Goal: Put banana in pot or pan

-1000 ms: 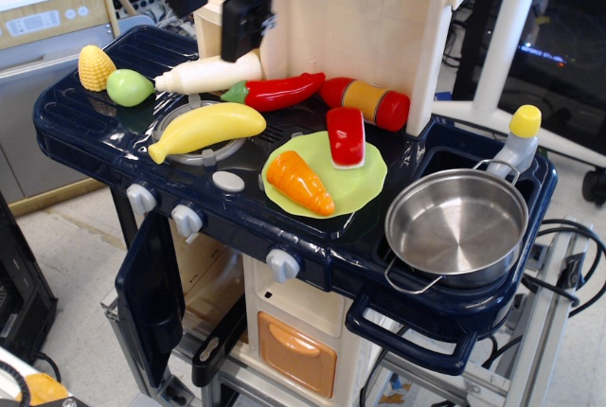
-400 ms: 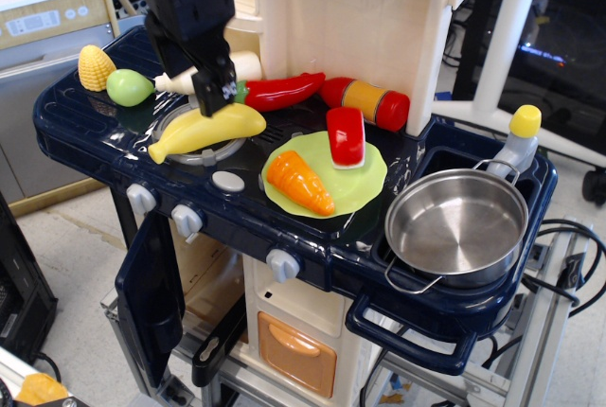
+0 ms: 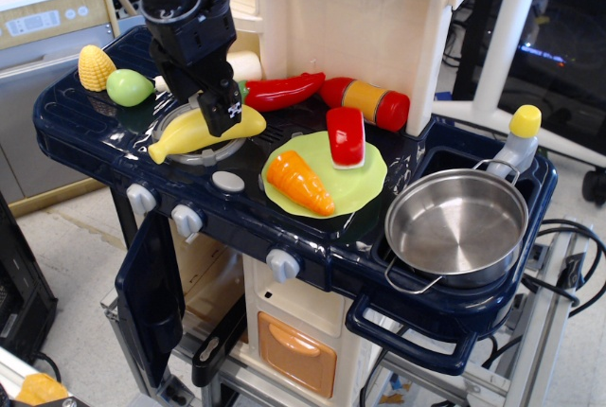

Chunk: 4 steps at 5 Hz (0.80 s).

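The yellow banana [image 3: 180, 137] lies on the round burner at the left of the toy stove. My gripper [image 3: 220, 112] is just above the banana's middle, with its black fingers not yet down around it; they look open. The gripper hides the middle of the banana. The shiny steel pot [image 3: 456, 222] with wire loop handles sits empty in the sink recess at the right, well away from the gripper.
A green plate [image 3: 365, 180] holds an orange carrot [image 3: 299, 183] and a red block [image 3: 346, 135]. Corn [image 3: 96, 67] and a green fruit [image 3: 129, 88] sit far left. A white bottle [image 3: 244, 66], a red pepper [image 3: 284, 91] and a red-yellow bottle [image 3: 365, 99] line the back wall. A yellow-capped bottle [image 3: 516, 142] stands behind the pot.
My gripper has come down from above the back of the stove to just above the middle of the banana. The banana has not moved.
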### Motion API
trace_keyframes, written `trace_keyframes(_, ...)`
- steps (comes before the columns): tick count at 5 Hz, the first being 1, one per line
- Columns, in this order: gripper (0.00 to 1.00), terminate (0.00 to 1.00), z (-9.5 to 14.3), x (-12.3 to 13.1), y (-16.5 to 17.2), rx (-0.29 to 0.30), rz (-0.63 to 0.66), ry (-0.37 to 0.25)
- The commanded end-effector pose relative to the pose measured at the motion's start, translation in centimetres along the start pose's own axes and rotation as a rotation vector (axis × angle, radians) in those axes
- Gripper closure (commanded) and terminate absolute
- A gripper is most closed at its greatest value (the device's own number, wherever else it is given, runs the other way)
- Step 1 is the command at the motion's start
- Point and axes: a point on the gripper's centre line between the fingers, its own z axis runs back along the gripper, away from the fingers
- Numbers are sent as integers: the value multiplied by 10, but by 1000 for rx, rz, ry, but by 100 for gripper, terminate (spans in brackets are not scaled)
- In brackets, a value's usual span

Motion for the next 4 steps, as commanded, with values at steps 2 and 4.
trace_keyframes(2, 0, 0, -14, 0, 7, 23, 8, -50)
trace_keyframes(4, 100, 0, -22, -4, 6, -37, 196, -93)
